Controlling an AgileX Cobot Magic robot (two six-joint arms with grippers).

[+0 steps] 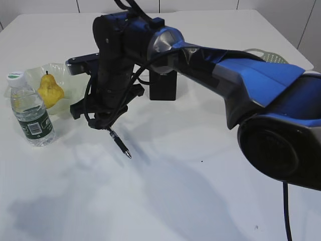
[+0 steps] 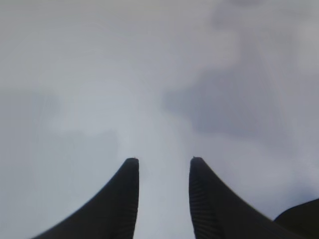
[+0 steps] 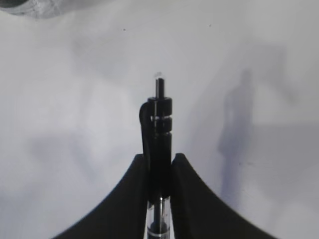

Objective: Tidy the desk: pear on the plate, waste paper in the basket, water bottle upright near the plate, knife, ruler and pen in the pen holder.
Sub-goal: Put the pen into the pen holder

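The large plain white desk carries everything. The black-and-blue right arm's gripper is clamped narrow on a slim black pen, which hangs slanted with its tip low, just in front-left of the small black square pen holder. To finish well, I'd swing the pen upright over that holder before releasing. The left gripper stands parted, empty. Left of the holder, the clear water bottle's dark green label is unreadable.
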